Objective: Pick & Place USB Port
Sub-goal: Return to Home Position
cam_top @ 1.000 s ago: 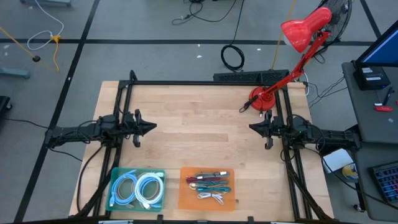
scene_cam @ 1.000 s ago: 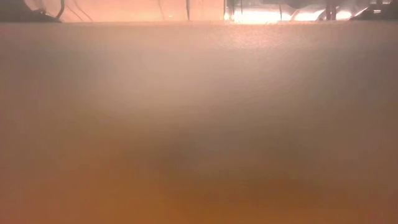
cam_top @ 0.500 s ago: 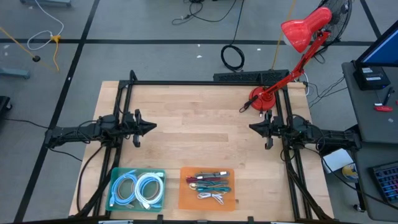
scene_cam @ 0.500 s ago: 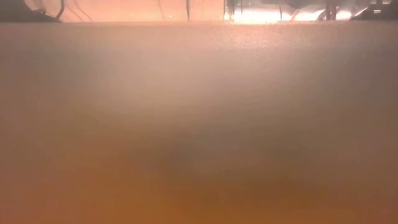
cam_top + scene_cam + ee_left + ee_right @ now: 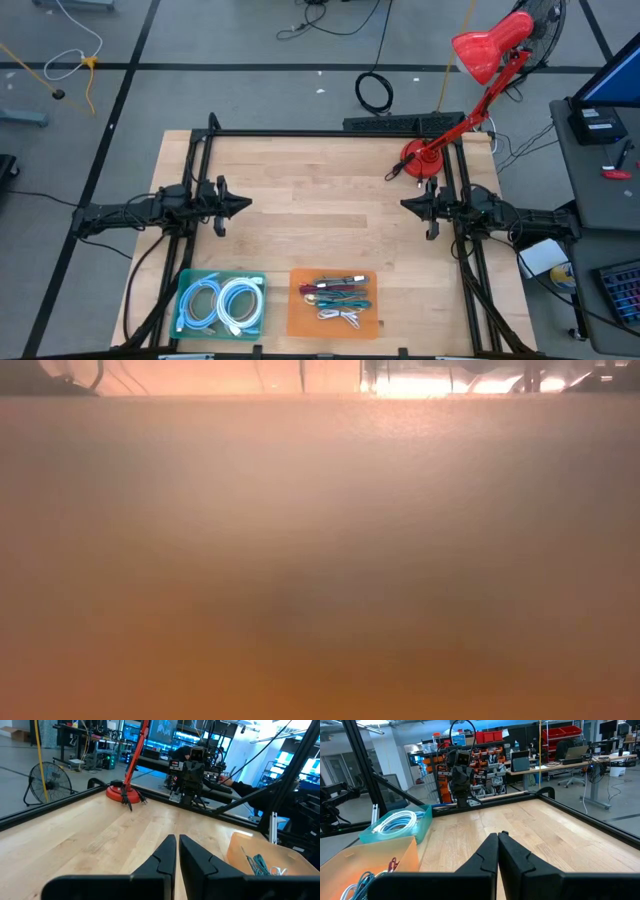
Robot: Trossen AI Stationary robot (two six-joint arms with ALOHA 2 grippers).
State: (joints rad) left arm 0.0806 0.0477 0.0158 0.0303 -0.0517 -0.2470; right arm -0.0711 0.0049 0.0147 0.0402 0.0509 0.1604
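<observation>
Two bins, both on the tabletop's near edge. Green bin (image 5: 183, 278) toward the near left corner, orange bin (image 5: 296, 322) just beside it at the middle of that edge, the two apart by a thin strip of wood.

In the green bin: two pale coiled cables (image 5: 240, 288), side by side, flat, filling most of the floor. In the orange bin: a small bundle of charger cables (image 5: 336, 302), seemingly four, one grey with pale ends, one red, one teal, one white, laid roughly parallel across the middle of the bin; exact count hard to tell.

Two arms, both low and stretched inward. Left gripper (image 5: 243, 204) at the middle of the left edge, pointing toward the centre, jaws drawn to a thin slit with nothing between them. Right gripper (image 5: 405, 204) at the middle of the right edge, facing it, jaws likewise all but touching and empty. Well apart from each other and from both bins.

One red desk lamp (image 5: 420, 158), base by the far right corner just behind the right arm, head leaning out past the far edge. Black frame rails (image 5: 320, 133) along the far, left and right edges.
</observation>
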